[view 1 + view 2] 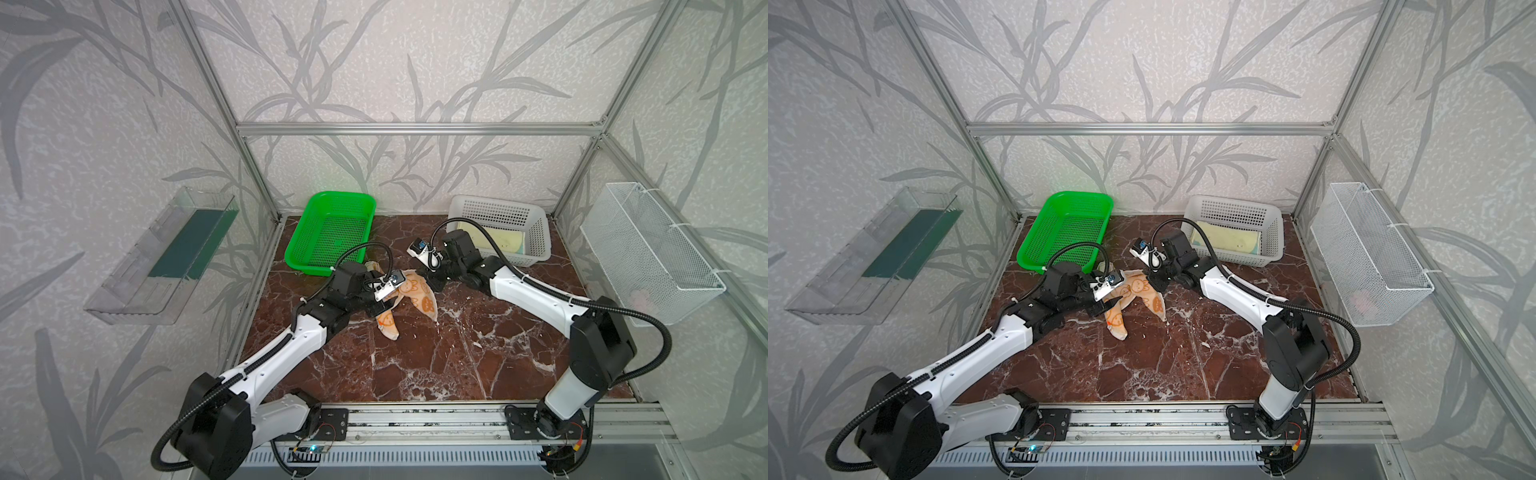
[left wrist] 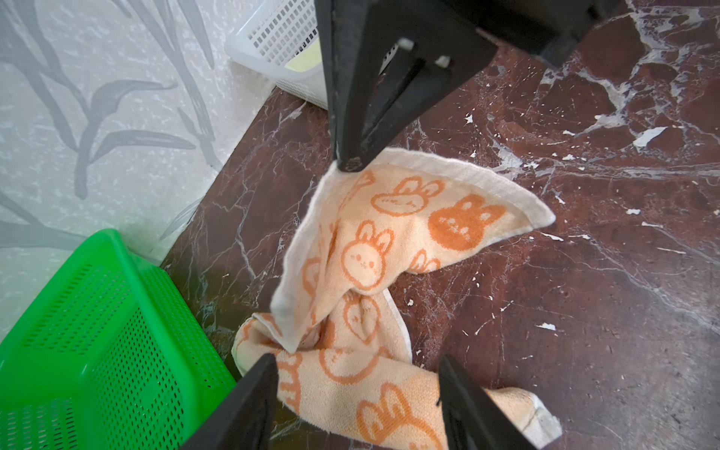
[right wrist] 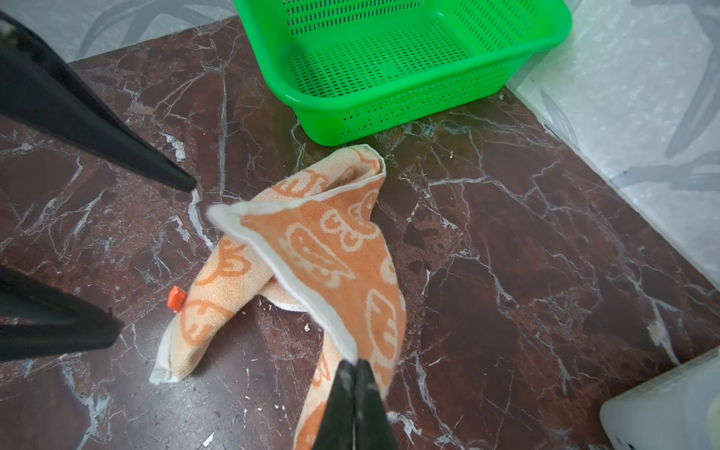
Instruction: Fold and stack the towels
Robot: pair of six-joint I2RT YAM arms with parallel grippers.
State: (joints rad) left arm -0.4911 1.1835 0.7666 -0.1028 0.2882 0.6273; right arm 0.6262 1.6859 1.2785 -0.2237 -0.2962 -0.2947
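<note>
Presently on the marble table (image 1: 415, 365): one orange-cream towel (image 1: 415, 297) with cartoon rabbit faces, crumpled, lying near the green basket (image 1: 340, 194), between the two grippers.
Right gripper (image 3: 354, 364): jaws pressed together, pinching the towel's white-hemmed edge; that part is raised off the table while the rest trails on the surface.
Left gripper (image 2: 356, 360): jaws spread apart over the towel's lower, bunched end, gripping nothing; whether it touches the cloth cannot be told.
One pale yellow towel (image 1: 505, 241): lying flat inside the white basket (image 1: 494, 212) at the table's far right.
Wire basket (image 1: 648, 249): hung on the right wall.
Clear tray (image 1: 166, 257): mounted on the left wall.
</note>
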